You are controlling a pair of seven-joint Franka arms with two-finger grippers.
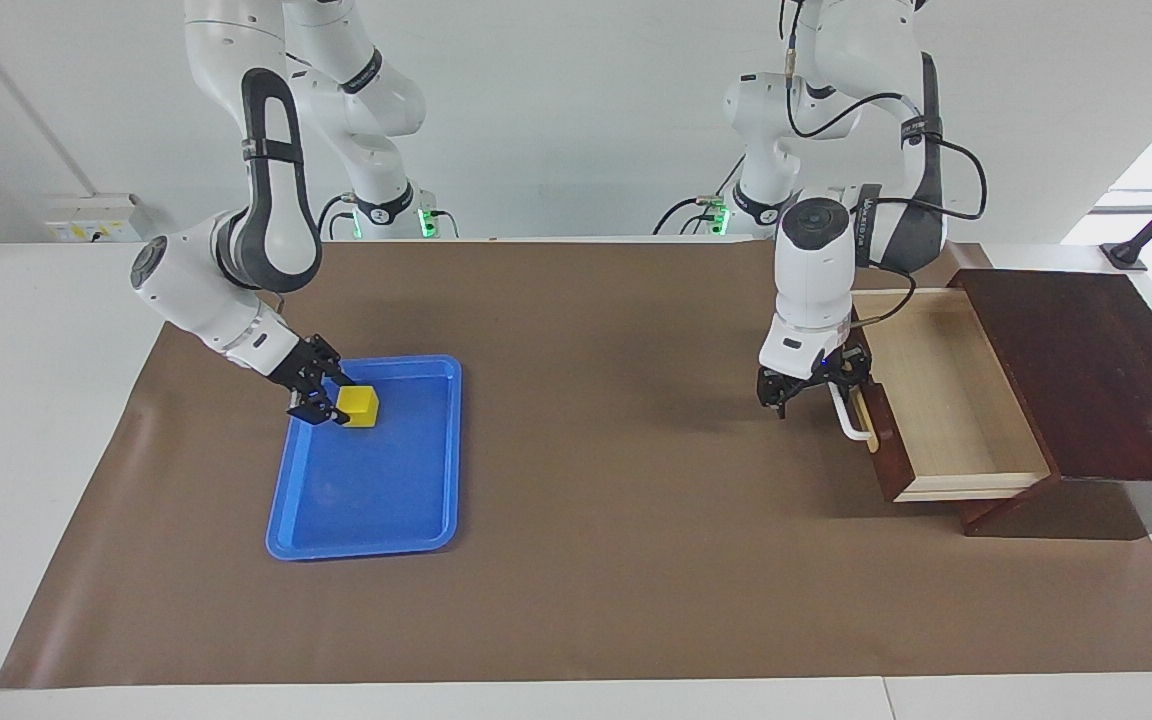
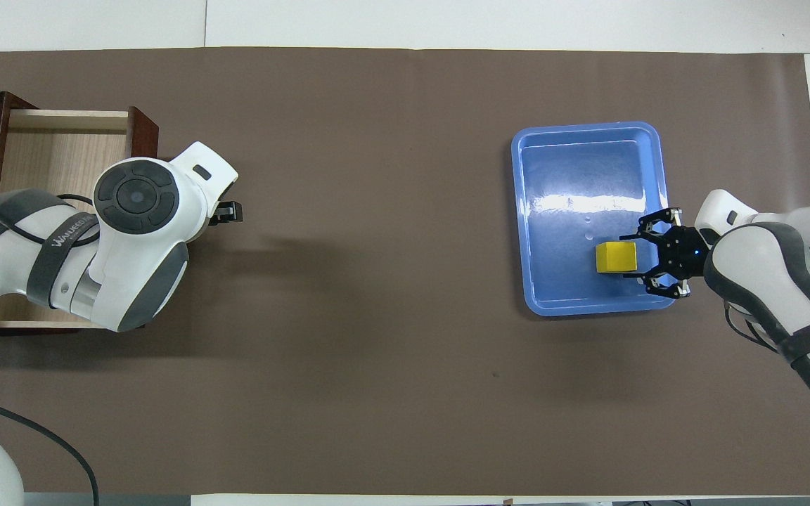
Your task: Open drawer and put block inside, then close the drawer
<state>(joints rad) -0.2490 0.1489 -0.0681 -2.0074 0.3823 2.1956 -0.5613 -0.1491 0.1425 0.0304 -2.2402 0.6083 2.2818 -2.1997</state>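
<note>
My right gripper (image 1: 331, 400) is down inside the blue rectangular plastic tray (image 1: 456, 450), its jaws closing on the small bright yellow cube, the block (image 1: 361, 403), but not yet pinching it, at the edge that faces my right arm. The block sits on the tray floor in the end nearer to me, which is the upper part of the tray in the facing view and the lower part in the overhead view. The tray's raised rim runs just beside my fingers. The rest of the tray floor is bare blue.

My left gripper (image 1: 814, 392) hangs low with its jaws spread, in front of the dark reddish-brown wooden drawer (image 1: 946, 400) at my left arm's end of the table. It is just beside the white bar handle (image 1: 851, 418). One finger may be hooked at that bar, but my wrist hides the contact. The drawer stands pulled well out of its dark wooden box (image 1: 1086, 370), with its pale light-wood inside open to the top. In the overhead view my left wrist and forearm cover much of that opening and the drawer's front.

Tray and drawer lie well apart on the brown paper cover (image 1: 616, 500) over the white table (image 1: 26, 400).
</note>
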